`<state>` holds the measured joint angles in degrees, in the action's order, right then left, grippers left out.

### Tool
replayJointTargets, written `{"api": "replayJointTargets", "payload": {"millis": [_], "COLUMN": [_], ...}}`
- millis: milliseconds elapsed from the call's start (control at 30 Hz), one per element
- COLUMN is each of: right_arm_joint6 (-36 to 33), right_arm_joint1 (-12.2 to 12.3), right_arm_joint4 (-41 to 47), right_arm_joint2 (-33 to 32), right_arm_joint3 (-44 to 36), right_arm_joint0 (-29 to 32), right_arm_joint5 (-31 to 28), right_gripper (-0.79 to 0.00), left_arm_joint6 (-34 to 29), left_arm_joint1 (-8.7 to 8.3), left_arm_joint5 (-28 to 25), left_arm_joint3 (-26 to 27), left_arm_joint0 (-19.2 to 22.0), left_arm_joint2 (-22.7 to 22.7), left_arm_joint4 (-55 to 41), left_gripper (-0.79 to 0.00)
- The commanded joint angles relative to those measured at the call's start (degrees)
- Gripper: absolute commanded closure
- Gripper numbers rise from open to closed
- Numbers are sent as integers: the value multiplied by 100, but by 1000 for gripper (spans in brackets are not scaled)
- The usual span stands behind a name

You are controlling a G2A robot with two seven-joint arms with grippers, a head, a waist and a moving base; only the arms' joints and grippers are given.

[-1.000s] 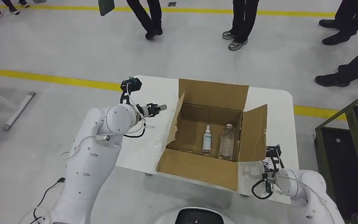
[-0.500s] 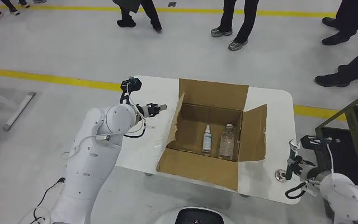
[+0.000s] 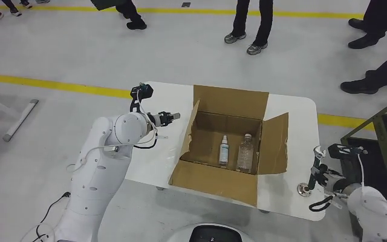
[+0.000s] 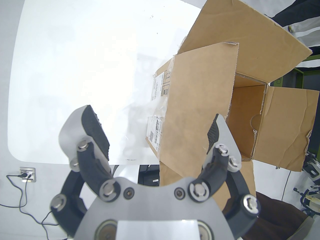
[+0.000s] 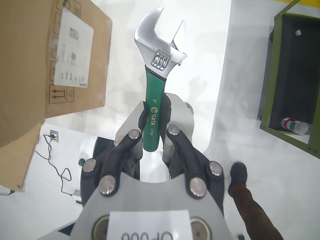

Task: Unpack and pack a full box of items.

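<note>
Entry, single moment.

- Cardboard box (image 3: 225, 181) stood open on the white tabletop (image 3: 163, 109), all four flaps up or folded outward.
- Inside, on the box floor, two items lay side by side, close together: a small spray bottle (image 3: 224, 150) and, to its right, a clear plastic bottle (image 3: 245, 153). Both lay lengthwise, caps toward the far wall.
- Left arm (image 3: 121, 130) was over the left part of the tabletop, beside the box's left flap. Left jaws were spread wide with nothing between them, aimed at that flap and apart from it.
- Right jaws were clamped on the green handle of an adjustable wrench (image 5: 160, 58), gripping near the handle's end. The steel head stood clear beyond the pads, its mouth open. Wrench was held in the air at the tabletop's right edge, outside the box and just past its right flap.
- A small round item (image 3: 300, 190) lay on the tabletop near the right front corner; its kind could not be made out.
- A green-framed bin (image 5: 287, 76) stood off the tabletop's right side, with a tube-like object (image 5: 295, 124) lying in it.
</note>
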<state>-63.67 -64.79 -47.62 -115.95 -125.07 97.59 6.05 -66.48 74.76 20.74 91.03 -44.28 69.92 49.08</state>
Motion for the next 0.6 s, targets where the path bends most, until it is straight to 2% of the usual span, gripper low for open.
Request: {"api": "replayJointTargets", "payload": {"millis": [0,167,333,433,567], "right_arm_joint6": [152,433,404,324,334], "right_arm_joint1": [-4,-24,-27,-11,38], "right_arm_joint4": [393,1717,3082,3677,3733], "right_arm_joint2": [-298,-1079,-1585,-1558,-1105], "right_arm_joint3": [-176,-635,-921,-958,-958], "right_arm_joint0": [3,31,45,25,-88], "right_arm_joint5": [-60,-367,-748,-907,-972], "right_gripper": [0,0,0,0,0], "left_arm_joint6": [0,0,0,0,0], "left_arm_joint1": [0,0,0,0,0], "left_arm_joint5": [0,0,0,0,0], "left_arm_joint3": [0,0,0,0,0], "left_arm_joint0": [0,0,0,0,0], "left_arm_joint2": [0,0,0,0,0], "left_arm_joint4": [0,0,0,0,0], "left_gripper": [-785,-785,-785,-785,-785]}}
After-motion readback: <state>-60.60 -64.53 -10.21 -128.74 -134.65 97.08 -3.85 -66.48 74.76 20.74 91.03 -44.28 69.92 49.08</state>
